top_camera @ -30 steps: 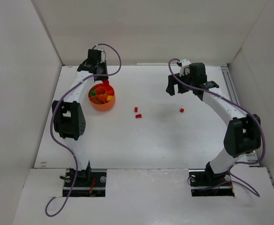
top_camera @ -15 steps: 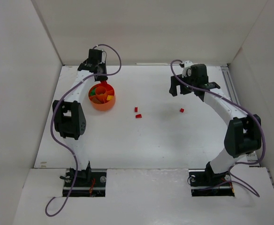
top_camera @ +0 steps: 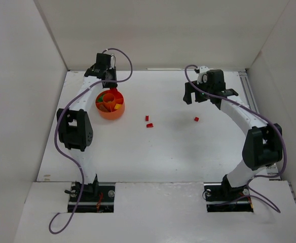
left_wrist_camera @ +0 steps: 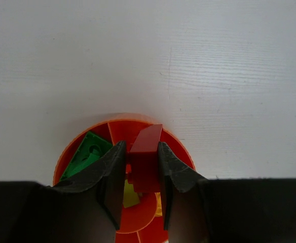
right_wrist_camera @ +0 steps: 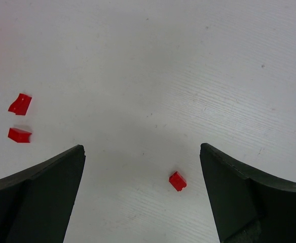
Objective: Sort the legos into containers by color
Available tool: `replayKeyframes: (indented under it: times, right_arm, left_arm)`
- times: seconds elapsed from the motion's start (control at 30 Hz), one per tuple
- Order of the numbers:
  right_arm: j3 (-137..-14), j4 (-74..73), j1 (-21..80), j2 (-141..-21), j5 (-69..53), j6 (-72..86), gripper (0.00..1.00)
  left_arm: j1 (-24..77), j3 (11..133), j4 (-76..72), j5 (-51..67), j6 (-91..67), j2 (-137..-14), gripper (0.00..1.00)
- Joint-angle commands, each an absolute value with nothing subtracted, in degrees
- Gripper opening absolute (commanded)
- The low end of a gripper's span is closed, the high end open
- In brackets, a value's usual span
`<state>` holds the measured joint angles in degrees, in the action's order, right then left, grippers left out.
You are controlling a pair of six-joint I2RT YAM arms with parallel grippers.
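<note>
The orange divided bowl (top_camera: 110,111) sits at the table's back left and holds green (left_wrist_camera: 89,156) and yellow (left_wrist_camera: 131,196) legos. My left gripper (left_wrist_camera: 140,152) hangs over the bowl's far side, shut on a red lego (left_wrist_camera: 146,158). My right gripper (right_wrist_camera: 143,157) is open and empty, above the table at the back right. A small red lego (right_wrist_camera: 177,180) lies on the table between its jaws, also in the top view (top_camera: 196,119). Two more red legos (top_camera: 148,121) lie mid-table, and show at the left of the right wrist view (right_wrist_camera: 20,119).
White walls close in the table at the back and both sides. The left arm's purple cable (top_camera: 122,63) loops above the bowl.
The right gripper moved slightly right between the earliest frame and half a second ago. The left gripper has stayed over the bowl. The loose legos have not moved.
</note>
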<state>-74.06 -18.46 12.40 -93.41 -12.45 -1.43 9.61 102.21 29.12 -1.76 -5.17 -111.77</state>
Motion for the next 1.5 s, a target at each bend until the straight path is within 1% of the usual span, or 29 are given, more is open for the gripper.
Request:
replayKeyframes:
  times: [0.0,0.03,0.1,0.23,0.47,0.67,0.73,0.83,1.03,1.07,1.1,1.2,1.23,1.33,1.37,1.47]
  right_arm:
    - [-74.0,-16.7,12.1,-92.8,-13.4,-0.8,1.00]
    - [-73.5,-16.7,12.1,-92.8,-13.4,-0.8,1.00]
    - [-73.5,-16.1,12.1,-92.8,-13.9,-0.8,1.00]
    - [-72.9,-16.1,12.1,-92.8,-14.4,-0.8,1.00]
    - [-72.3,-15.6,12.1,-93.3,-14.9,-0.8,1.00]
    - [-72.3,-15.6,12.1,-93.3,-15.5,-0.8,1.00]
    - [-72.3,-15.6,12.1,-93.3,-15.5,-0.8,1.00]
    - [-72.3,-15.6,12.1,-93.3,-15.5,-0.8,1.00]
    - [-72.3,-15.6,12.1,-93.3,-15.5,-0.8,1.00]
    - [-72.3,-15.6,12.1,-93.3,-15.5,-0.8,1.00]
    - [-72.3,-16.1,12.1,-93.3,-15.5,-0.8,1.00]
    - [-71.7,-16.1,12.1,-93.3,-15.5,-0.8,1.00]
    - [-71.7,-16.1,12.1,-93.3,-15.5,-0.8,1.00]
    - [-71.2,-15.6,12.1,-92.8,-15.5,-0.8,1.00]
    - [-71.2,-15.6,12.1,-92.8,-15.5,-0.8,1.00]
    - [-71.2,-15.6,12.1,-92.3,-15.5,-0.8,1.00]
  left_arm:
    - [10.1,101.0,29.9,-0.2,-4.0,-106.0,0.03]
    - [10.1,101.0,29.9,0.3,-4.0,-106.0,0.03]
    - [10.1,100.5,29.9,0.4,-3.4,-104.8,0.00]
    - [10.1,99.2,29.9,-1.8,-4.0,-103.6,0.00]
    - [10.6,97.5,29.9,-1.9,-4.0,-102.5,0.00]
    - [10.6,98.5,31.0,-1.9,-4.0,-105.0,0.00]
    - [10.6,99.1,31.0,-2.5,-4.0,-105.0,0.01]
    - [10.6,99.1,31.6,-2.5,-3.5,-106.2,0.06]
    - [11.2,100.5,33.3,-4.7,-3.5,-108.6,0.06]
    - [11.2,100.5,33.3,-4.7,-3.5,-108.6,0.08]
    - [11.2,100.5,33.3,-4.7,-4.0,-108.6,0.12]
    - [11.7,100.5,33.3,-4.7,-4.0,-108.6,0.19]
    - [11.7,100.5,32.8,-5.2,-4.0,-108.1,0.26]
    - [11.7,99.9,32.3,-5.2,-4.0,-106.7,0.36]
    - [11.7,99.3,32.3,-5.2,-4.0,-106.7,0.43]
    - [12.2,99.3,31.7,-3.9,-4.0,-105.0,0.55]
